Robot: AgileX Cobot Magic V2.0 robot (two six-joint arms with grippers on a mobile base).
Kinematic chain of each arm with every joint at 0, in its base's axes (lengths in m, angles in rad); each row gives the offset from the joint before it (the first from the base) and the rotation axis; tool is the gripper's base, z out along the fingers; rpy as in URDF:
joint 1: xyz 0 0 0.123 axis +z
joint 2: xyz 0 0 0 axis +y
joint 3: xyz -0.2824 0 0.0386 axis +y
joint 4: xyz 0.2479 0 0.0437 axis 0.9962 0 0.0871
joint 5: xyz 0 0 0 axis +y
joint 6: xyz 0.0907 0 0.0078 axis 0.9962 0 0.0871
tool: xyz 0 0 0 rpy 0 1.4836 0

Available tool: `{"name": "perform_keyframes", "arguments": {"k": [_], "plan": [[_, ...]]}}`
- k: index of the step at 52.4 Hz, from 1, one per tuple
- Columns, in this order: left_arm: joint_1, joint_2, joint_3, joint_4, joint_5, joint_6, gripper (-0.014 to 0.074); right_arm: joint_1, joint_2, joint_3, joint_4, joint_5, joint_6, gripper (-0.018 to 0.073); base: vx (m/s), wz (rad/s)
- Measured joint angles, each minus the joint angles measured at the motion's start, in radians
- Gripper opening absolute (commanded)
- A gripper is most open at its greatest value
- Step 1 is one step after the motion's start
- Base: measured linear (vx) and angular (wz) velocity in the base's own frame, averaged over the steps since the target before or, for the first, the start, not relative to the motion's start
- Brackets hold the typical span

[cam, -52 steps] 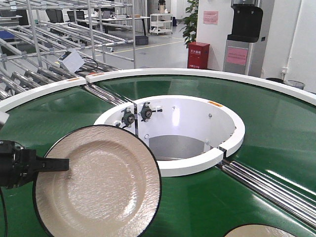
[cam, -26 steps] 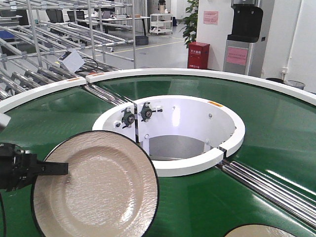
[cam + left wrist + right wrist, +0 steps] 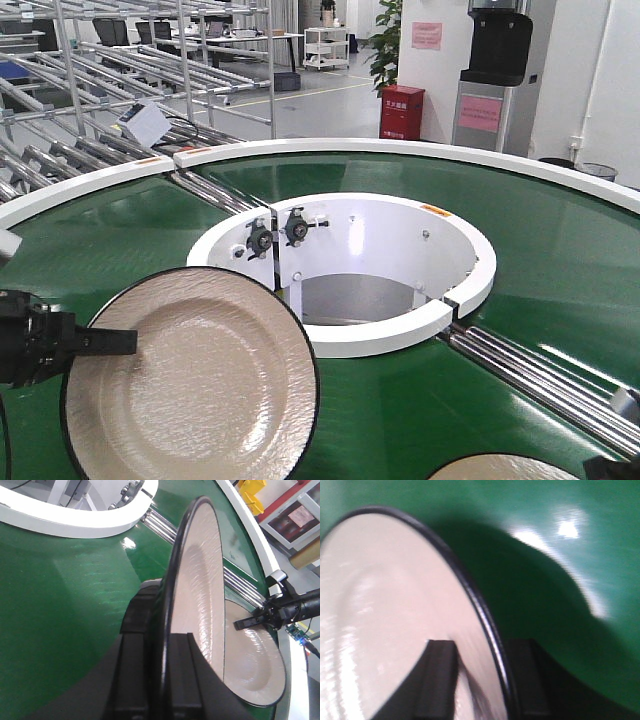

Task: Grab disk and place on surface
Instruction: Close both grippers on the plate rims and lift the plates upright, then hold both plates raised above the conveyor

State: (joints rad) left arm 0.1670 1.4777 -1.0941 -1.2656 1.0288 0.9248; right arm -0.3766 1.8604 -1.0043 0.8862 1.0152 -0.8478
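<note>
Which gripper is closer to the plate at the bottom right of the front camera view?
Right. The right gripper straddles the rim of that plate. The left gripper is off to the left, clamped on the other, tilted plate.

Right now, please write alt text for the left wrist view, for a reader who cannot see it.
The left hand grips the dark rim of a cream disk, held nearly on edge above the green belt. Beyond it is a second disk, with the right hand at its rim.

Cream, black-rimmed disk [image 3: 195, 385], tilted, rim pinched in left end effector [image 3: 128, 343].
</note>
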Motion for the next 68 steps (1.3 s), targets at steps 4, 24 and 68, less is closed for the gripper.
{"name": "perform_keyframes", "arguments": {"k": [4,24,68], "plan": [[0.000,0.000,0.000,0.001,-0.003,0.000,-0.0008,0.004,-0.012,-0.003,0.036,0.028,0.001,-0.0015,0.00,0.00],[0.013,0.000,0.000,0.002,-0.021,-0.063,-0.0008,0.005,-0.201,0.005,0.194,0.010,0.026,-0.0009,0.00,0.00],[0.034,-0.157,0.000,-0.038,0.143,-0.225,-0.0008,0.005,-0.628,0.010,0.303,0.088,0.215,-0.0009,0.00,0.00]]}}
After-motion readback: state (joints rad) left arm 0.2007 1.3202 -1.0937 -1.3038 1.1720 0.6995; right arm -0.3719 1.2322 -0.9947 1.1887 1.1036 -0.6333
